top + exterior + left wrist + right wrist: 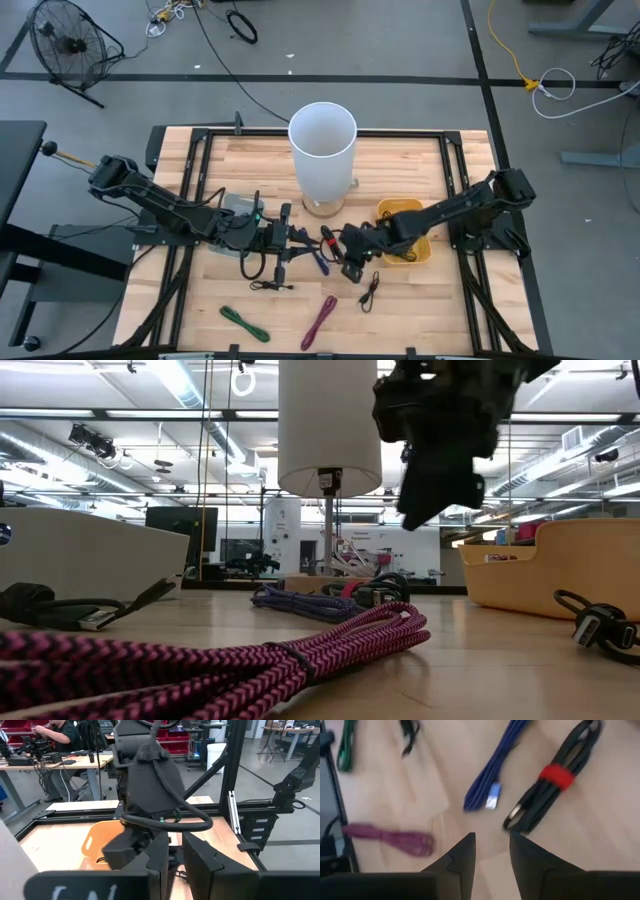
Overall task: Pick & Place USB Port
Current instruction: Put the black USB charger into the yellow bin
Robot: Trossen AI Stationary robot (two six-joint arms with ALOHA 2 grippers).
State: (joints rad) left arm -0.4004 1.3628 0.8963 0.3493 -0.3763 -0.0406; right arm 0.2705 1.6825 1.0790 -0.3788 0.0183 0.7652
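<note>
Two grippers meet near the middle of my wooden table [420, 160]. My right gripper [491, 851] hangs above the boards with its fingers parted by a narrow gap and nothing between them. Just ahead of it lie a black cable bundle with a red band [551, 782] and a blue USB cable [497, 772], whose pale plug faces the gripper. A magenta braided cable [387, 836] lies off to one side, a green cable [243, 322] nearer the table's front edge, and a small black cable [369, 292] beside the magenta one.

My left gripper [172, 865] points at the right arm; its fingers stand only slightly apart and I see nothing held. I cannot read any lettering anywhere.

Open boards remain along the front edge and behind the tall white cylinder [322, 150]. A yellow bin [425, 250] sits under the right arm. Beyond the table, a person [55, 735] sits at a workbench; a fan [62, 42] stands on the grey floor.
</note>
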